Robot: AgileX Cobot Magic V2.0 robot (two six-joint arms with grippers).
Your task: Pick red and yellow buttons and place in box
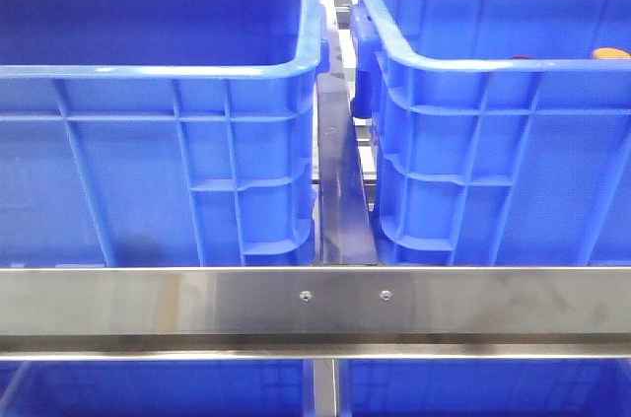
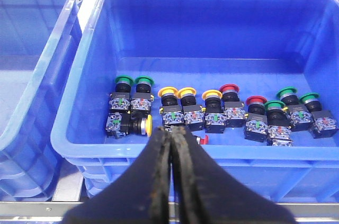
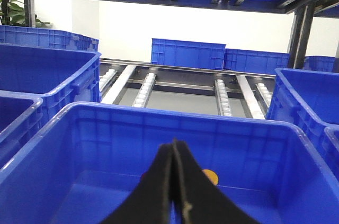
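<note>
In the front view, the box point(image 1: 493, 64) is the right crate with the lighter inside. A red button top point(image 1: 523, 57) and an orange-yellow one point(image 1: 611, 52) peek over its near rim. In the left wrist view, a blue crate point(image 2: 79, 102) holds a row of push buttons, among them yellow-capped point(image 2: 169, 92) and red-capped point(image 2: 229, 89) ones. My left gripper point(image 2: 172, 130) is shut and empty above this crate's near wall. My right gripper point(image 3: 174, 143) is shut and empty over a crate point(image 3: 79, 108); an orange-yellow button point(image 3: 211, 176) and a red sliver point(image 3: 143, 177) show beside its fingers.
The darker left crate point(image 1: 148, 67) stands beside the box, with a narrow gap and a dark divider point(image 1: 340, 190) between them. A steel rail point(image 1: 315, 301) runs across the front. Green-capped buttons point(image 2: 123, 81) lie among the others. More crates point(image 3: 188, 53) and roller tracks stand behind.
</note>
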